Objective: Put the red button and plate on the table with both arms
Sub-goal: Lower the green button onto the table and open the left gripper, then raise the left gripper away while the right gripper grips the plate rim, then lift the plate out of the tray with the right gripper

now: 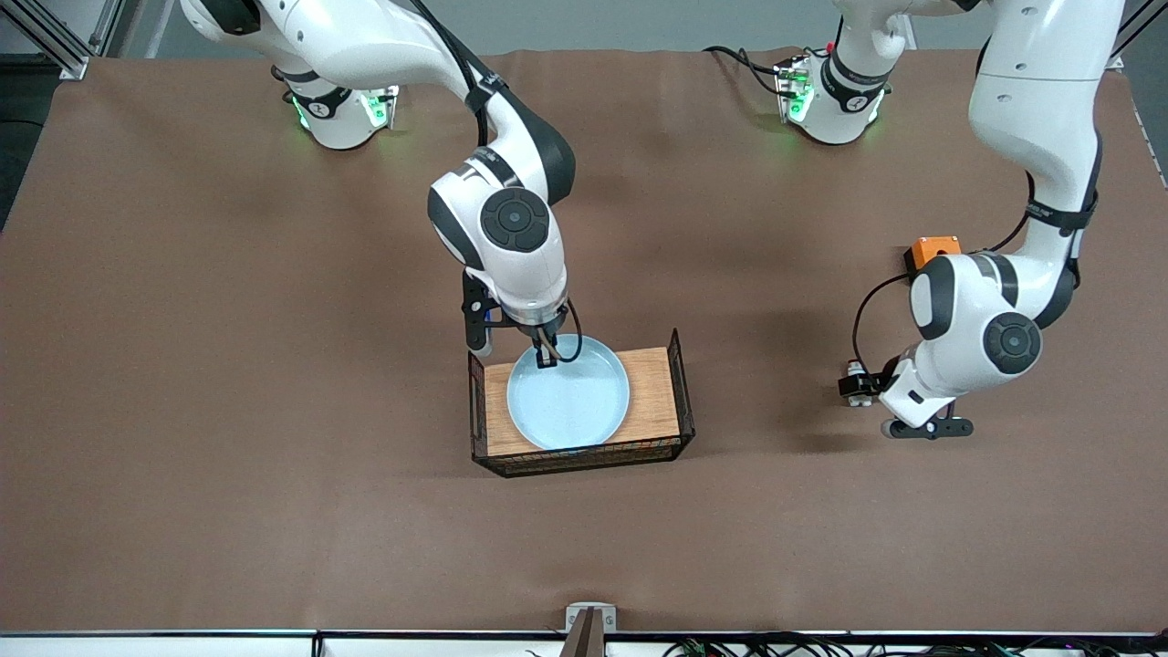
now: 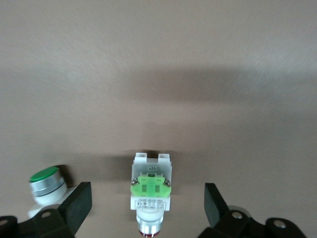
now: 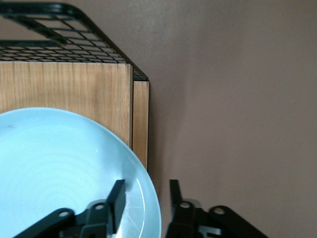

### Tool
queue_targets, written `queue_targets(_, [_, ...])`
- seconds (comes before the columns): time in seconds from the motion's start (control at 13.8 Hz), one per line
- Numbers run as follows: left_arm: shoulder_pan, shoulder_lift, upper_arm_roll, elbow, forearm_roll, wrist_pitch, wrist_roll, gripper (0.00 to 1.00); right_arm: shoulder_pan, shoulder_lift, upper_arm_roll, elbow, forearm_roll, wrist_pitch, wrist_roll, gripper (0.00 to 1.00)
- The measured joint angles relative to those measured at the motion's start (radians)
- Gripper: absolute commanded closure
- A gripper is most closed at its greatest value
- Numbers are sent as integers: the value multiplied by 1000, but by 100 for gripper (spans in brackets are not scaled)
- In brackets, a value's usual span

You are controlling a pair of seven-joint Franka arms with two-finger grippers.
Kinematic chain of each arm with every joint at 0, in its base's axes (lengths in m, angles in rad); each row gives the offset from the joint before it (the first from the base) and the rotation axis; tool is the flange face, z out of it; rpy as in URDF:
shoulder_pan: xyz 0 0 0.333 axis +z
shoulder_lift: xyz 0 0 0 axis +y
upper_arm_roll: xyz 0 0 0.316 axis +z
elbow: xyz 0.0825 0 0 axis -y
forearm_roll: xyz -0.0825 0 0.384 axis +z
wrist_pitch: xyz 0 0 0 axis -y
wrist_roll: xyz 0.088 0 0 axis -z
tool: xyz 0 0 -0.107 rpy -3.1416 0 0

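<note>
plate (image 1: pixel 568 392): pale blue, round, low rim; sits on wooden board (image 1: pixel 652 388) inside black wire tray (image 1: pixel 680 383), mid-table. Not on table (image 1: pixel 228 365) yet.
plate handling: looks like rigid ceramic or melamine, smooth, probably slippery; could chip if dropped. Only the rim gives a hold, so pinch it with one finger inside, one outside.
right gripper (image 3: pixel 146 198): at plate's rim, about 11 o'clock on the plate in front view. Fingers straddle the rim, one over the plate's inside, one outside, gap narrow; cannot tell if they already bite.
red button (image 2: pixel 150 193): white-grey body, green marks, red cap; lies on table toward left arm's end, between left gripper's fingers.
button handling: tiny, light, hard plastic; may roll or tip. Grip across the square body.
left gripper (image 2: pixel 148 208): low over red button, jaws wide apart, touching nothing; button looks released.
green button (image 2: pixel 45 182): just beside one left finger, at roughly 9 o'clock of red button in left wrist view.
risk: plate slipping or tilting on a one-sided rim pinch, catching the wire side.
</note>
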Motion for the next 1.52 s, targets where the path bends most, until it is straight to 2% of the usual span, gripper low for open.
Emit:
queue_targets(0.14, [-1,-42,-3,28,0,-48,-2,0,1,0,0,0,-11,6,0,91])
queue_targets(0.29, [-2,-101,-15,57,-1,-127,-10,0,4,0,2,0,-19,1,0,96])
queue_targets(0.43, [-1,-170,-18,109,-1,-266,-18,0,6,0,2,2,-23,6,-2,97])
queue_targets(0.72, [4,-323,-17,257,-1,-625,-33,0,9,-1,2,16,-23,1,-3,97])
queue_targets(0.87, [5,-410,-16,295,-1,-743,-36,0,9,-1,2,27,-23,-23,-4,97])
queue_targets(1.23, [31,-569,-15,300,19,-896,-3,0,14,-17,3,86,-29,-130,-19,98])
queue_targets(1.52, [38,-604,-16,291,24,-910,28,0,17,-141,0,114,-28,-321,-190,100])
